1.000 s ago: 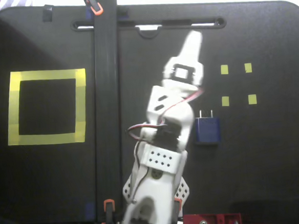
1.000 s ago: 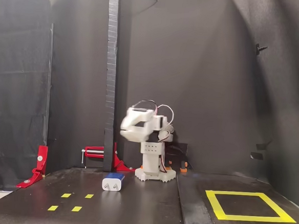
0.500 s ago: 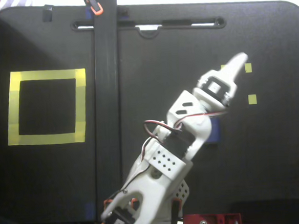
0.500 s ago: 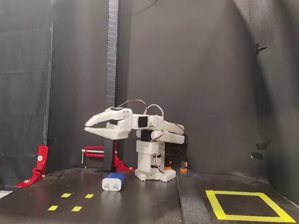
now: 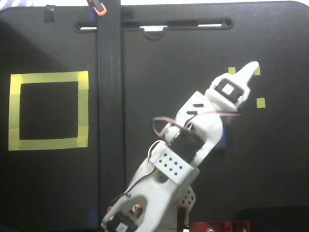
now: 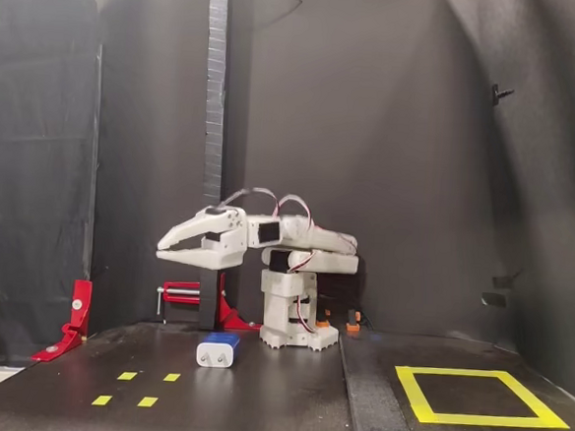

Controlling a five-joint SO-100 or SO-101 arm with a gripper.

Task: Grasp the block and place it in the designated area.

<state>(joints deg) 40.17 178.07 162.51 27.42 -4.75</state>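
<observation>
Block lies on the black table in a fixed view, well left of the designated area. Gripper is raised off to the side of it, clear of contact, fingers shut and holding nothing.

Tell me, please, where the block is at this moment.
In the fixed view from the front, the block lies on the table left of centre, just behind the small yellow tape squares.

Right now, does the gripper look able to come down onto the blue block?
No: the gripper, shut, reaches past the block, which stands alone on the table with nothing between them.
</observation>
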